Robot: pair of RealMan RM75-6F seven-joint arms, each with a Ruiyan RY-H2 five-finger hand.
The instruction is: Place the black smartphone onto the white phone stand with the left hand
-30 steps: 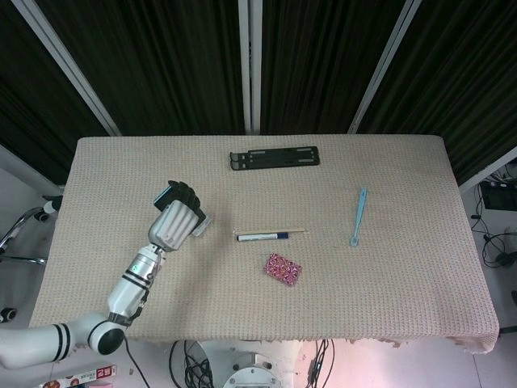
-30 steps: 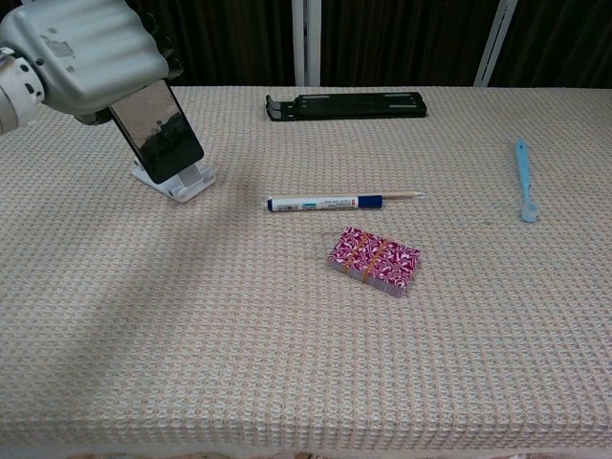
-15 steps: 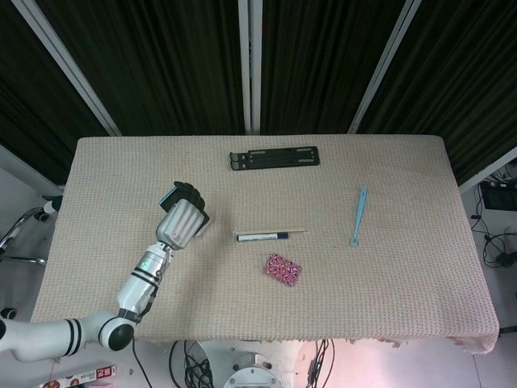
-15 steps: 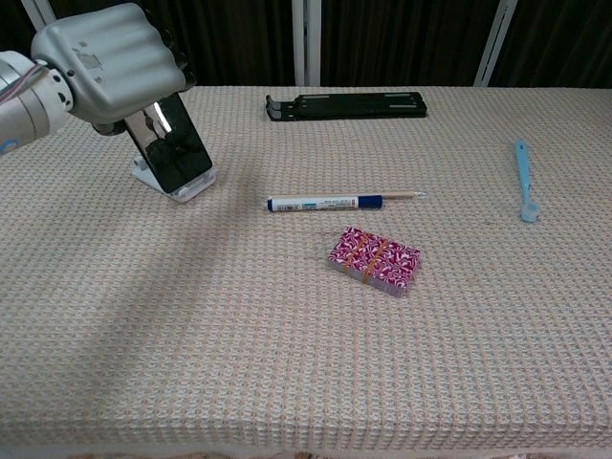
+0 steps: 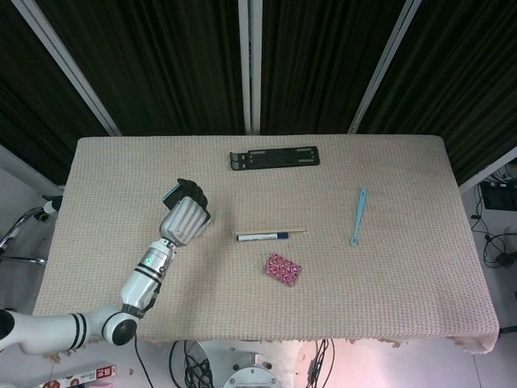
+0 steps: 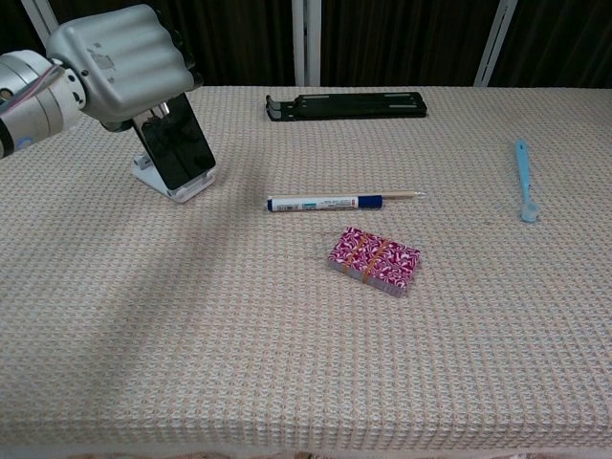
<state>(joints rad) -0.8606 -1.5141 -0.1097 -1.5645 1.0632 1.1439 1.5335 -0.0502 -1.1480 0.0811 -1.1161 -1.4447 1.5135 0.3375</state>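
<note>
The black smartphone (image 6: 176, 148) leans upright on the white phone stand (image 6: 175, 183) at the table's left side, its lower edge down in the stand's lip. My left hand (image 6: 120, 62) grips the phone's top from above, fingers curled over it. In the head view the left hand (image 5: 184, 218) covers nearly all of the phone and the stand; only a phone corner (image 5: 171, 196) shows. My right hand appears in neither view.
A black folded holder (image 5: 274, 157) lies at the table's back centre. A pen (image 6: 322, 202) lies right of the stand, a patterned red card pack (image 6: 375, 259) in front of it, and a light blue toothbrush (image 6: 523, 178) at the right.
My left hand has carried the phone right and down onto the stand, and the phone now stands steeper in the stand's lip.
</note>
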